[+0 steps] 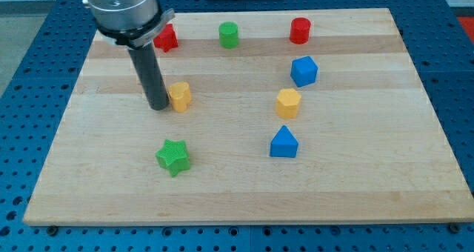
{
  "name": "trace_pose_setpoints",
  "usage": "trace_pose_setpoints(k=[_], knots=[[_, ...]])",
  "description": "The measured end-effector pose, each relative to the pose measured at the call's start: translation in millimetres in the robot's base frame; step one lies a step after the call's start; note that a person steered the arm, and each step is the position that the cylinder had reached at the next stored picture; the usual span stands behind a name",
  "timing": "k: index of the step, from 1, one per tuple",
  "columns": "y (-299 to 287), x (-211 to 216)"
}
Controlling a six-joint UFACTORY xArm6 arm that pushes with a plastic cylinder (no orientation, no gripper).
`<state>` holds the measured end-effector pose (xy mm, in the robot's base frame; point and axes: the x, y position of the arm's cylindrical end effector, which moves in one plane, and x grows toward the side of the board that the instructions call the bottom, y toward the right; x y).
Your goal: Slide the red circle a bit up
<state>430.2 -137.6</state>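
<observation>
The red circle (299, 30) stands near the view's top edge of the wooden board, right of centre. My tip (158, 106) rests on the board at the view's left, far from the red circle. It is just left of a yellow block (180, 96) and close to touching it. The rod rises toward the view's top left and partly hides a red star (167, 38).
A green circle (229, 35) stands at the top middle. A blue block (304, 71), a yellow hexagon (288, 103) and a blue triangle-roofed block (284, 142) line up below the red circle. A green star (173, 157) lies at lower left.
</observation>
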Motion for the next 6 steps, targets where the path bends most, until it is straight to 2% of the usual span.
trace_pose_setpoints(k=[3,4,6], knots=[[69.6,-6.8],[59.2,-10.2],[-38.4,-66.5]])
